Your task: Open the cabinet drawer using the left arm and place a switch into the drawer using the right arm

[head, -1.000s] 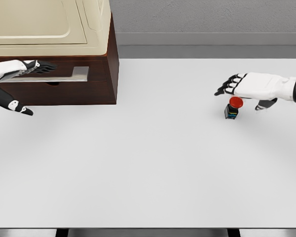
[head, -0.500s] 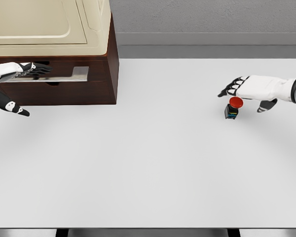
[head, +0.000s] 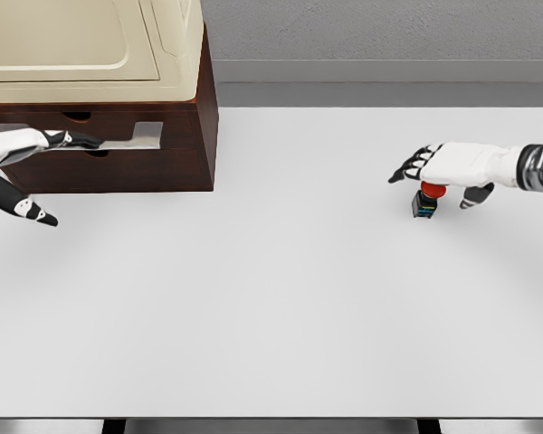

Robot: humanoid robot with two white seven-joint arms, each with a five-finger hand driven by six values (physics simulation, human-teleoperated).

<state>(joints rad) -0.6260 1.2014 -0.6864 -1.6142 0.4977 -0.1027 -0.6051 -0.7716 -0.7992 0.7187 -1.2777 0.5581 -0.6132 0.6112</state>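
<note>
A small switch [head: 424, 206] with a red button top and a black base stands upright on the white table [head: 271, 298] at the right. My right hand [head: 437, 166] hovers just over it, palm down, fingers spread and pointing left, hiding part of the red top; it holds nothing. At the far left stands a dark brown cabinet [head: 185, 167] with a grey drawer handle [head: 145, 136]. My left hand [head: 36, 142] lies against the drawer front, fingers stretched out along the handle, thumb hanging apart below. The drawer looks shut.
A cream-coloured appliance [head: 90, 54] sits on top of the cabinet. A second drawer front shows below the handled one. The table's far edge meets a grey wall, and its near edge runs along the bottom of the view.
My right hand has dropped lower and shifted slightly left, now covering the switch's top. My left hand's fingers have sunk lower along the drawer handle, and its thumb has moved down a little.
</note>
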